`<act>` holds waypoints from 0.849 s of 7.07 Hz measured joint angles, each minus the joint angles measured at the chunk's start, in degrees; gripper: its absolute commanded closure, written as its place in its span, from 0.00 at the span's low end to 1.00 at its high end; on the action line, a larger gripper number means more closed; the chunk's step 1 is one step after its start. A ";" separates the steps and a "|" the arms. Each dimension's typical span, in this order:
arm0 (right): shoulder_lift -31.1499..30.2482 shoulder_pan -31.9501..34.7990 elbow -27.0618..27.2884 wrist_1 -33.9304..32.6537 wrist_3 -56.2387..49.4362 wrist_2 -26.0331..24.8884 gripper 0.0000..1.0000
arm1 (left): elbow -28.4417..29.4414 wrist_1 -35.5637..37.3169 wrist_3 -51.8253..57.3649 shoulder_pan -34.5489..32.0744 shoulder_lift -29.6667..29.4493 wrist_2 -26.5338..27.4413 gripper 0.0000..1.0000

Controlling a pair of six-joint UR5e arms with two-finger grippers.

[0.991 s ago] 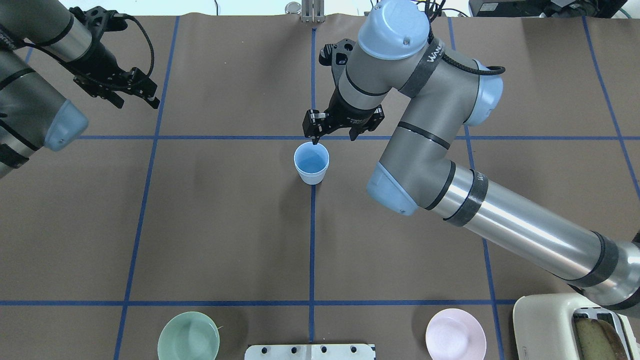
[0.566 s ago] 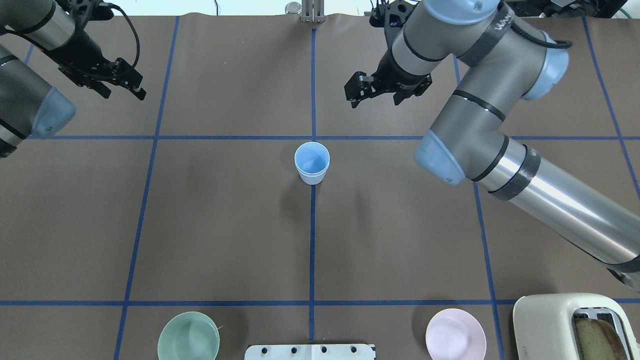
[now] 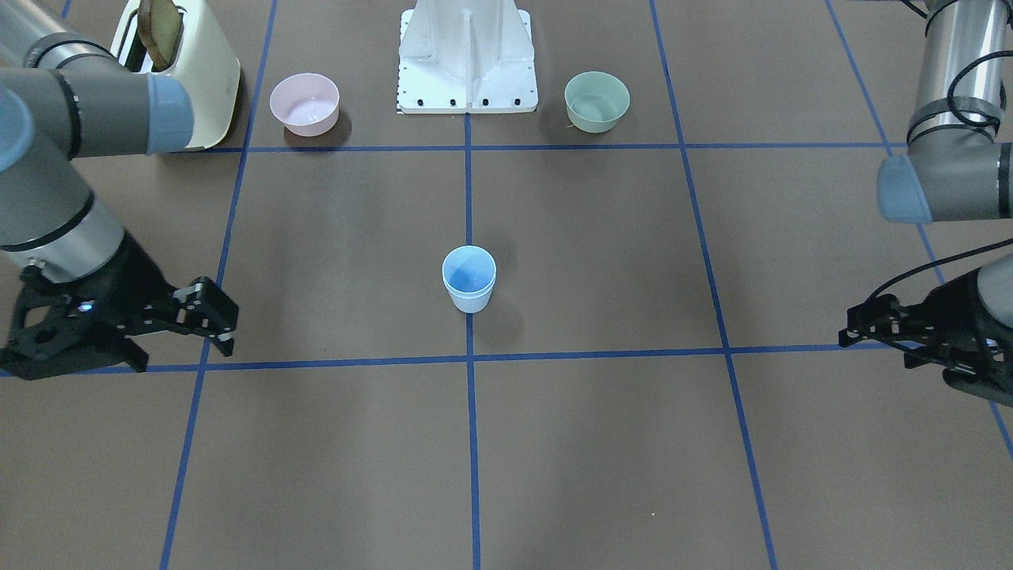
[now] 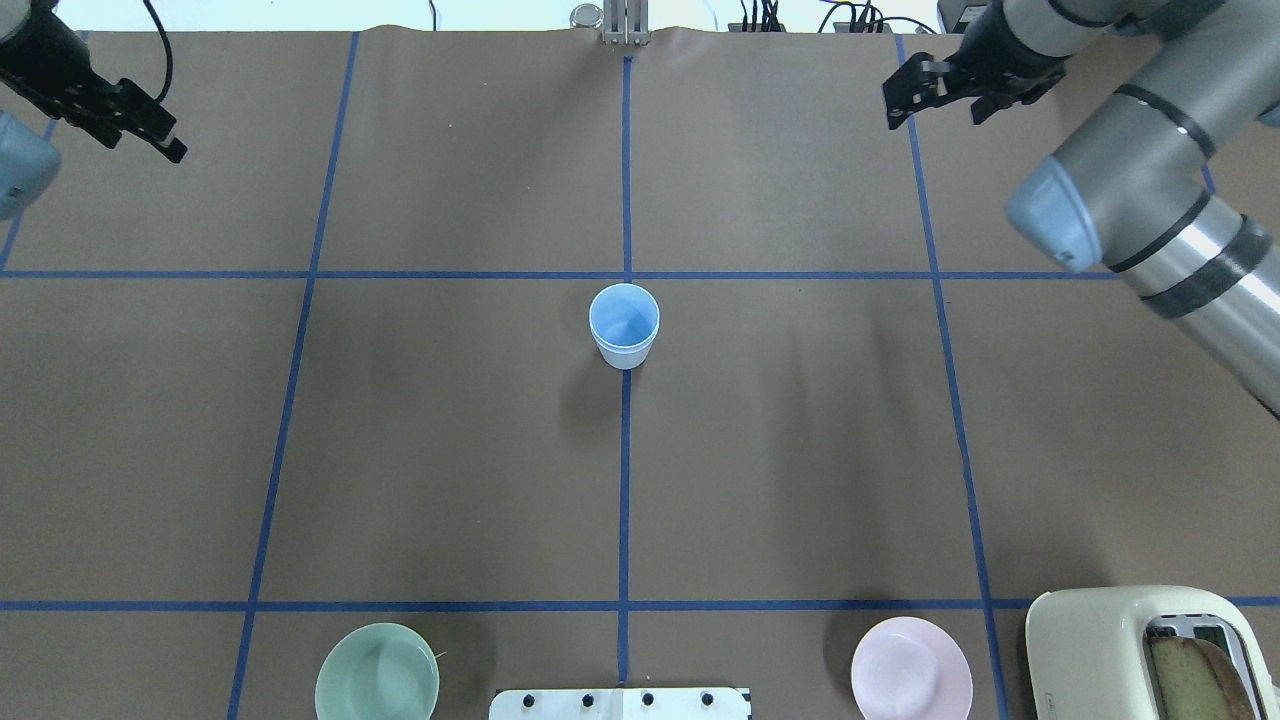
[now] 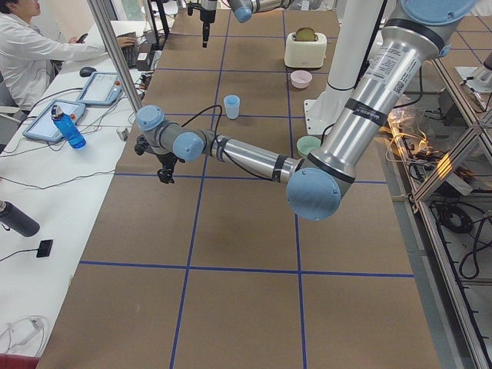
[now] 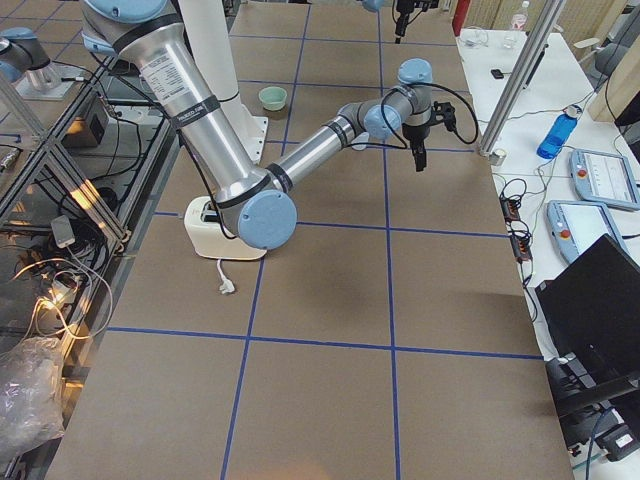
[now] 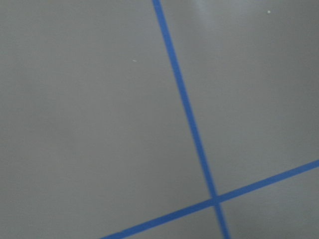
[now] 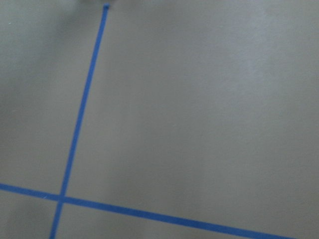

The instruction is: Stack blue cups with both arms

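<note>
The blue cups point(image 4: 624, 325) stand upright at the table's middle on the blue centre line. They read as one tumbler with a step under the rim, as if one sits inside the other. They also show in the front view point(image 3: 468, 279) and the left side view point(image 5: 231, 106). My right gripper point(image 4: 932, 112) is open and empty, far back on the right, well away from the cups. In the front view it point(image 3: 224, 326) hangs high over the table. My left gripper point(image 4: 145, 140) is open and empty at the far left back, and also shows in the front view point(image 3: 848, 332).
A pale-green bowl point(image 4: 377, 672) and a pink bowl point(image 4: 911, 668) sit near the robot's white base stand point(image 4: 620, 703). A cream toaster point(image 4: 1150, 650) with bread in it stands at the near right corner. Both wrist views show only brown table and blue tape.
My right gripper has pulled back from just over the cups to the far right, staying open. My left gripper has drawn further left and back. The cups have not moved.
</note>
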 measured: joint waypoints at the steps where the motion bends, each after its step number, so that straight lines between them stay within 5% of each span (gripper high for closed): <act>1: -3.46 3.62 -0.09 -0.17 -2.41 1.40 0.00 | 0.65 1.84 4.47 -1.96 0.32 0.13 0.02; 6: -20.77 17.38 -0.17 -0.57 -20.34 6.24 0.00 | 0.87 7.32 14.07 -8.71 5.03 0.87 0.01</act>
